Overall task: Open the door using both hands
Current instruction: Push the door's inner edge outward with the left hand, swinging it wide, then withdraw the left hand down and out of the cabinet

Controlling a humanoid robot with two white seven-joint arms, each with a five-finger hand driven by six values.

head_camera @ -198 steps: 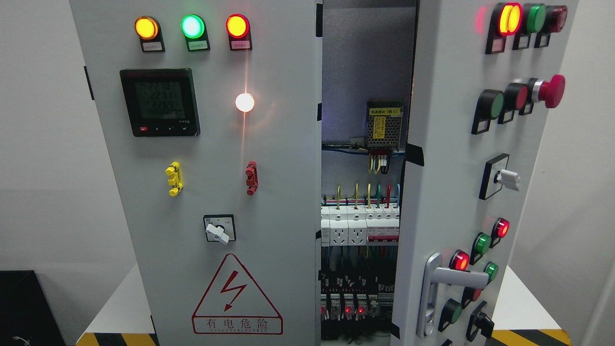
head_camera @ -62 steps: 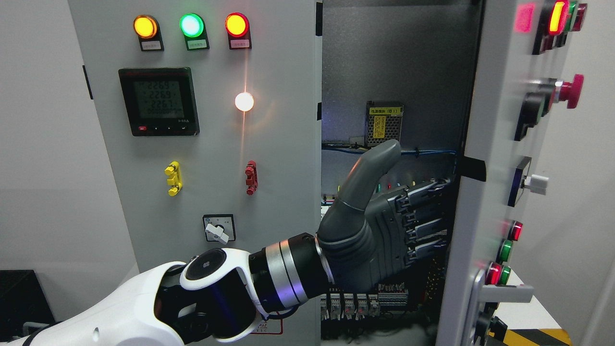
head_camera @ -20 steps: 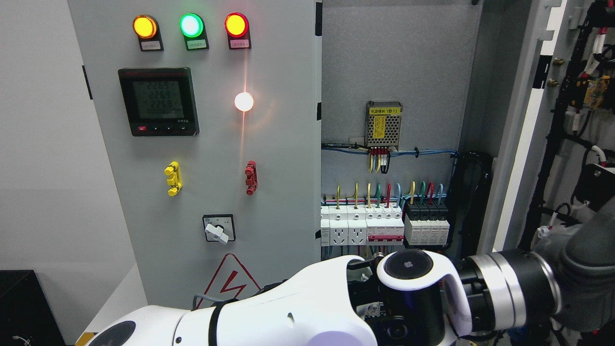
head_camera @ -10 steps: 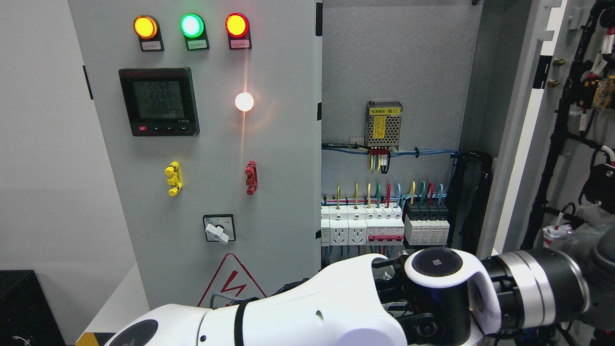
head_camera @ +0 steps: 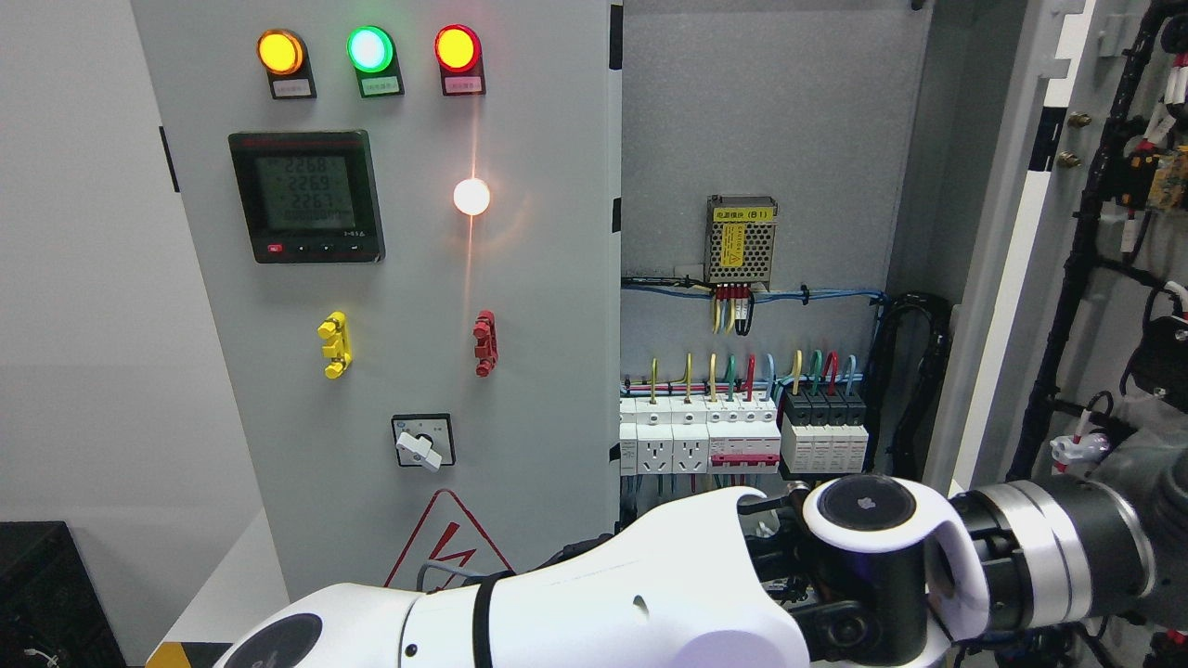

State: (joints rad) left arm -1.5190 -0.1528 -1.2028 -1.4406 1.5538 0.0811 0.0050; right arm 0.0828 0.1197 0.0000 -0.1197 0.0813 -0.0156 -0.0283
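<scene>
The grey left door [head_camera: 418, 278] of the electrical cabinet stands closed, carrying three lit lamps, a meter and a rotary switch. The right door [head_camera: 1109, 315] is swung wide open, its inner face with black cable bundles showing at the right edge. My left arm [head_camera: 650, 594] crosses the bottom of the picture from the lower left. Its grey left hand [head_camera: 1155, 464] lies against the open door's inner side and is mostly cut off by the picture's edge. The right arm is out of sight.
Inside the open cabinet are a row of breakers [head_camera: 742, 441] and a small power supply [head_camera: 741, 241] with coloured wires. A black box [head_camera: 46, 594] sits at the lower left beside the white table [head_camera: 232, 594].
The right door went from slightly ajar to wide open with my left hand behind it. Over the last second my left arm slid further right and the door's inner side shifted slightly rightward.
</scene>
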